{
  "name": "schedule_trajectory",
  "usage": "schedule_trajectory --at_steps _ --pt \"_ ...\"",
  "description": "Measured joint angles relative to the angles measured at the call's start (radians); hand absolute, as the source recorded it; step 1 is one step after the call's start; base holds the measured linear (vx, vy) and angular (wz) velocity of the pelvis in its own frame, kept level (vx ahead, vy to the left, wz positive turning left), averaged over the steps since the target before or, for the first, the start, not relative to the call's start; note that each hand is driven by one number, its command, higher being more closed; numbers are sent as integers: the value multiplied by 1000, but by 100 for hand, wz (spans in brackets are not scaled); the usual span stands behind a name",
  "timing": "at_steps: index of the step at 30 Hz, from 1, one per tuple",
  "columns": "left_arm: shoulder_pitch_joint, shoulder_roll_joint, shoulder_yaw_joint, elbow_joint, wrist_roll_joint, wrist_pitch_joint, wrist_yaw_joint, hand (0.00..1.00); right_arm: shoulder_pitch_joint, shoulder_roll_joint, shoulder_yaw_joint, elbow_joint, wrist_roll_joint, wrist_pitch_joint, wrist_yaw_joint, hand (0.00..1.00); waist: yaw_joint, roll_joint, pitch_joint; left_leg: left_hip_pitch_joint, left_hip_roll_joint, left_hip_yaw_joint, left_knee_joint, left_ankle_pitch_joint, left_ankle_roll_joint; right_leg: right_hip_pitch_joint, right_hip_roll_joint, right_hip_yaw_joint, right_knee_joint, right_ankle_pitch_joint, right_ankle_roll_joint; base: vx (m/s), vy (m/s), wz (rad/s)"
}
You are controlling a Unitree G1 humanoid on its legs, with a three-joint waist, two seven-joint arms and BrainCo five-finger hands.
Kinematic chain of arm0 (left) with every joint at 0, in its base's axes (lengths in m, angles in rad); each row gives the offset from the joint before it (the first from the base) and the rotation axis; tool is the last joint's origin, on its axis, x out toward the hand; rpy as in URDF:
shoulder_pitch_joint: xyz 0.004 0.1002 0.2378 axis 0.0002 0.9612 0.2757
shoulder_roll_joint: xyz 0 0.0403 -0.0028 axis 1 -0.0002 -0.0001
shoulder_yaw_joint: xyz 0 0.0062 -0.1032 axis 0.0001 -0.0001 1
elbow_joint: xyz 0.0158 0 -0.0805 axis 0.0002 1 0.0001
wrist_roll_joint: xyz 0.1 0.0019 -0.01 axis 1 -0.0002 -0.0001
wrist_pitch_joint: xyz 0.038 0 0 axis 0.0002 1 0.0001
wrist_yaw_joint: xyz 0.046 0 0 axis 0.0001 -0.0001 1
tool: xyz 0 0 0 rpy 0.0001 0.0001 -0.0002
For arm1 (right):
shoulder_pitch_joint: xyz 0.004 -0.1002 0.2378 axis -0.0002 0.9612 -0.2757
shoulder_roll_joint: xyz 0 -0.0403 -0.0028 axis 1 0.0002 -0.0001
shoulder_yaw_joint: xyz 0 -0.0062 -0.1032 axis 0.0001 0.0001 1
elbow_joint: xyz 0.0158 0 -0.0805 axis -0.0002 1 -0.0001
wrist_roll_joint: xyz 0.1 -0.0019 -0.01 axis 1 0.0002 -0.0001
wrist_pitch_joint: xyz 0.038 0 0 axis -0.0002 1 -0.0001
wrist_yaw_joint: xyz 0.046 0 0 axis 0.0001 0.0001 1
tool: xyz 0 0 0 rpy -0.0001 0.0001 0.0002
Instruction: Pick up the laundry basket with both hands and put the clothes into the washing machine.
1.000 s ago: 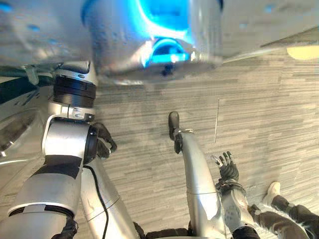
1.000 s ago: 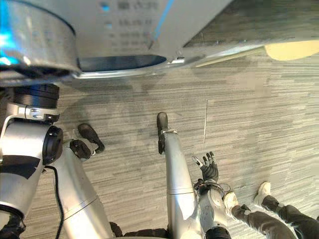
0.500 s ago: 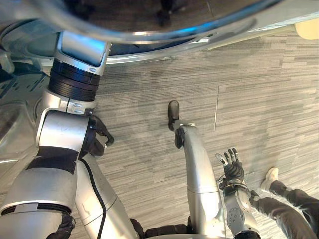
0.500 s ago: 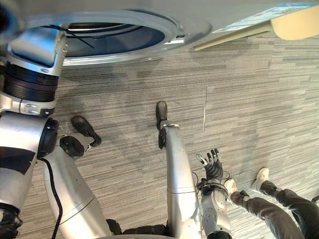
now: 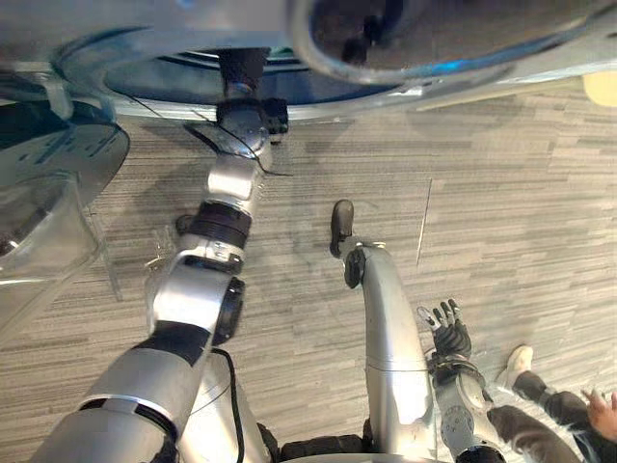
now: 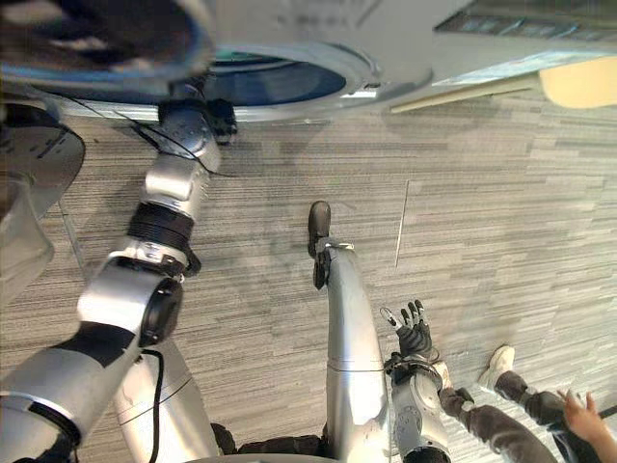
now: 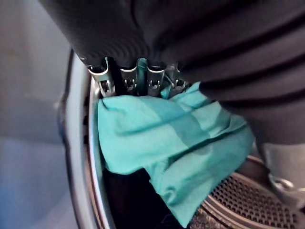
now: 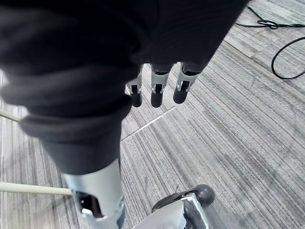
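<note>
**Teal cloth at the drum mouth**

The left robot hand (image 7: 127, 77) is up at the washing machine (image 6: 318, 29) opening, fingers curled down over a teal cloth (image 7: 176, 143). It looks gripped, though the thumb is hidden, so I can't swear to the pinch. The cloth hangs from those fingers across the opening's round rim (image 7: 76, 143), its lower fold dangling over the perforated drum (image 7: 248, 202). Further out, the clear round door (image 5: 43, 222) stands open on the robot's left. The right robot hand (image 6: 415, 333) hangs low at the side, fingers straight and loose, holding nothing, above the grey striped floor (image 5: 521, 193). A person's shoe (image 5: 519, 363) and a person's hand (image 5: 603, 413) show nearby.
</note>
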Motion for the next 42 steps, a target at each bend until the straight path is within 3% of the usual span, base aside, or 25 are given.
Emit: schedule_trajectory --at_steps 6,11,13,17,27,33,38,42 --pt "187 -85 11 5 -6 -18 -12 0 -54 -26 16 46 -7 19 -25 0 5 1 -1 148 -45 48 -136 47 -3 123 -33 -10 -93 6 -8 70 -15 24" --pt "333 -109 -35 61 -45 25 -19 0 -93 -17 47 66 -16 22 -43 0 5 2 -1 309 -92 83 -270 90 -9 262 -77 -23 -173 7 -10 100 -17 30" --pt "445 -116 -61 74 -51 47 -21 0 -99 -21 64 79 -23 23 -43 0 19 10 -5 417 -106 108 -334 97 -11 359 -94 -24 -225 10 -9 134 -20 19" --pt "571 -113 -76 74 -86 49 -33 0 -96 -19 84 125 -23 44 -41 0 26 20 -18 573 -141 136 -436 116 -12 507 -122 -32 -307 21 0 101 -3 20" --pt "772 -70 -192 80 -30 19 -135 0 -41 -19 80 245 -61 71 -25 0 28 78 -156 916 -244 157 -687 173 -21 829 -195 -83 -465 39 22 91 0 19" --pt "948 -37 -200 186 105 9 -219 0 -1 -30 -53 427 -96 101 13 0 23 125 -273 1087 -304 100 -855 249 -21 1019 -229 -180 -555 31 32 69 -19 37" --pt "1094 -6 -147 260 116 11 -246 0 27 -37 -126 543 -116 115 54 0 22 142 -368 1227 -316 65 -1054 330 -42 1148 -209 -245 -678 47 41 41 -29 24" --pt "1153 -4 -115 300 130 12 -279 0 48 -37 -185 591 -145 139 75 0 23 146 -406 1305 -315 38 -1170 380 -48 1239 -180 -291 -774 79 45 74 -14 22"
